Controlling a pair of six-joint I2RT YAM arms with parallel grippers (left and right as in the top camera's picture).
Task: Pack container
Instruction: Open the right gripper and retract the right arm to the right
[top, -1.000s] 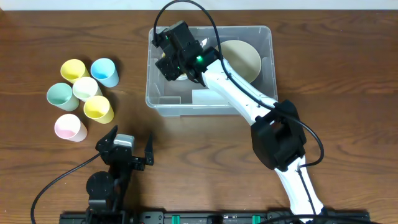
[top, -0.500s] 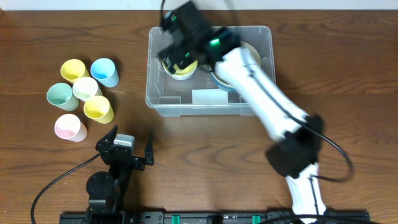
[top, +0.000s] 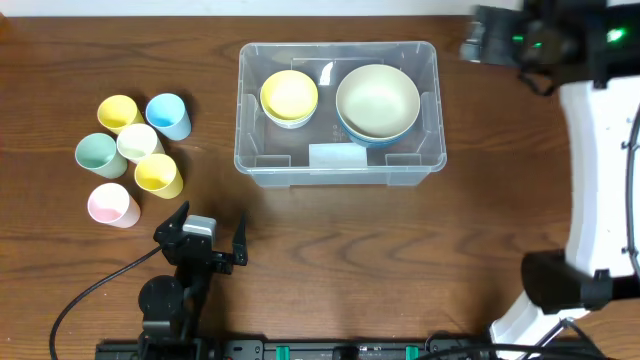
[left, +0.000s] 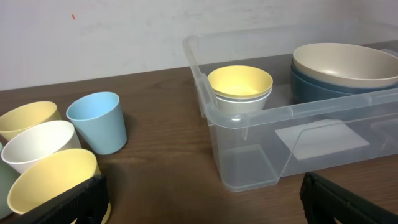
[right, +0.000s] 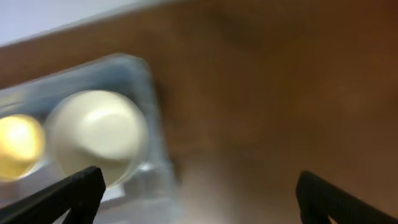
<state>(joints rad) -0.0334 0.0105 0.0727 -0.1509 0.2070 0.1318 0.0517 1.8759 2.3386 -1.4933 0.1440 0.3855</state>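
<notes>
The clear plastic container stands at the table's far middle. Inside, a yellow bowl sits stacked on a pale bowl at the left. A cream bowl sits on a blue bowl at the right. My right gripper is open and empty, raised beyond the container's far right corner. Its blurred wrist view looks down on the container and the cream bowl. My left gripper is open and empty at the near edge. The left wrist view shows the container and the yellow bowl.
Several pastel cups cluster left of the container: yellow, blue, green, white, yellow, pink. The blue cup also shows in the left wrist view. A white label lies on the container floor.
My right arm has left the container's left half and swung up and away to the far right. The yellow bowl stays in the container. The left arm has not moved.
</notes>
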